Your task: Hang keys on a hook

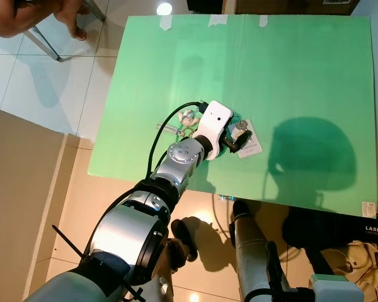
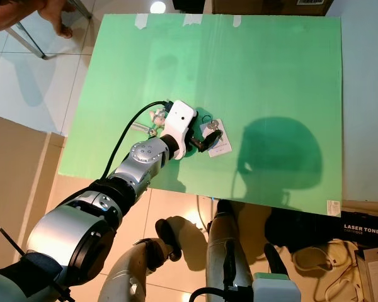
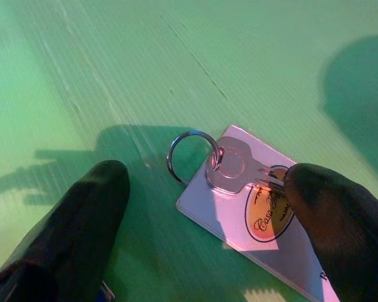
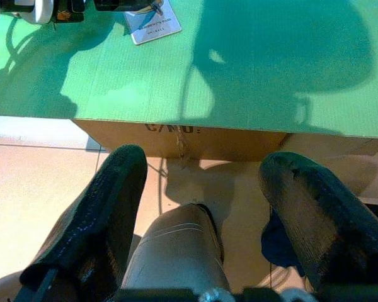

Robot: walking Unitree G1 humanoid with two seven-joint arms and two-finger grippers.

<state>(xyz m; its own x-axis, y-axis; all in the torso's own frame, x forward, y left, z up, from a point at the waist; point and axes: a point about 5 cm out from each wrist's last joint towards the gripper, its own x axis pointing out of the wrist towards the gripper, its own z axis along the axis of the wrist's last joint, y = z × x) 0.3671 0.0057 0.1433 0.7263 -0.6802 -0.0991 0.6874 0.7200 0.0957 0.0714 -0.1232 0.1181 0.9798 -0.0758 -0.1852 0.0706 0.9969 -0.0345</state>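
Left wrist view puts us right down at the action: the left gripper [image 3: 201, 214] hangs low over the flat green corrugated board [image 3: 252, 56], its two black fingers [image 3: 69, 226] spread apart with nothing between them yet. Just ahead, in the gap, lies the silver key [image 3: 234, 168] on its thin steel split ring [image 3: 190, 157], resting on a white rectangular key tag with an orange oval logo [image 3: 264, 220]; one fingertip sits at the key's blade, touching or nearly so, the other stands clear of the ring. The job here, by my reading, is the pick-up, and the smart play is to close on the key head or the tag edge, keeping the ring free for a hook. Flat things on a board can slip, so a low, square pinch looks wise. Beyond, from the head camera, the right gripper [image 4: 201, 207] hangs idle and open below the board's edge.
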